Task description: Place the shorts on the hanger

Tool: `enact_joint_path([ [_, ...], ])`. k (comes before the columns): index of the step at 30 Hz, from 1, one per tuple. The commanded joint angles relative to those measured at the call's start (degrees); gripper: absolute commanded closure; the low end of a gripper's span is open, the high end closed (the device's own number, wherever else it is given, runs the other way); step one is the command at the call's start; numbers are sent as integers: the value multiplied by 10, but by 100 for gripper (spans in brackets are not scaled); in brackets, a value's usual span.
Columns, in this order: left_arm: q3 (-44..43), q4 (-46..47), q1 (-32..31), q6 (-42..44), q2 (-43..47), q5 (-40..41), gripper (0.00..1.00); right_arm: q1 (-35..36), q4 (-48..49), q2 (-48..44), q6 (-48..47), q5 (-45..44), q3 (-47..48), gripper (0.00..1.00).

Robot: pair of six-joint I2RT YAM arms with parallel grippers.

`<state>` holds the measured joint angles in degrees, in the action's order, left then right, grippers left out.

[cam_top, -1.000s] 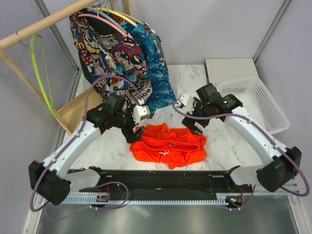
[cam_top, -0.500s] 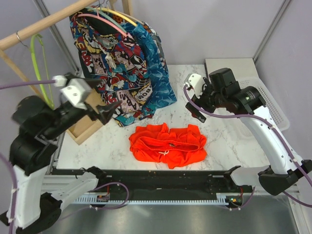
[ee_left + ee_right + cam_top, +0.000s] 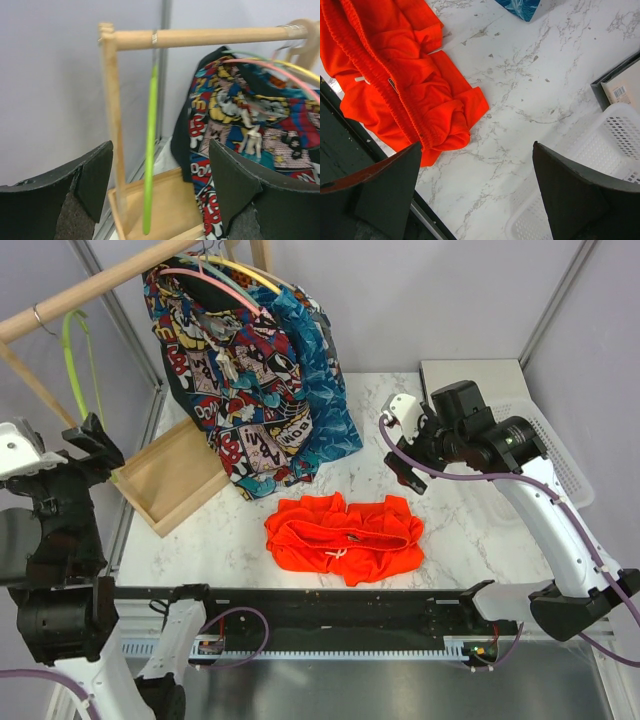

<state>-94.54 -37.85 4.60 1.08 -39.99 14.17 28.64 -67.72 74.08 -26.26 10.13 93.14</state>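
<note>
- The shorts (image 3: 343, 538) lie crumpled on the marble bench (image 3: 450, 530), low in the centre of the top view. The white drawstring is on top, and neither tool touches them.
- The hanger (image 3: 150, 150) hangs by its hook from the wooden rail (image 3: 200, 36), at the upper left of the top view, well apart from the shorts.
- The left tool (image 3: 160, 145) is released and holds nothing. Its camera sees the hanger edge-on between the two spread fingers.
- The right tool (image 3: 400, 468) is also released and empty, right of centre. Its camera shows one end of the shorts at upper left and a white basket (image 3: 600, 150) at lower right.
</note>
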Motion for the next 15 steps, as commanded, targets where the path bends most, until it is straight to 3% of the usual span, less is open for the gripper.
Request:
enact_joint_path([
  [1,-5,-41,23,-37,-54,108,18,-2,-8,-1,3,22,12,2],
  [4,-13,-41,24,-20,-92,159,20,-2,-7,-3,6,31,6,2],
  [15,53,19,24,-17,-156,192,26,-3,-18,8,2,24,28,2],
])
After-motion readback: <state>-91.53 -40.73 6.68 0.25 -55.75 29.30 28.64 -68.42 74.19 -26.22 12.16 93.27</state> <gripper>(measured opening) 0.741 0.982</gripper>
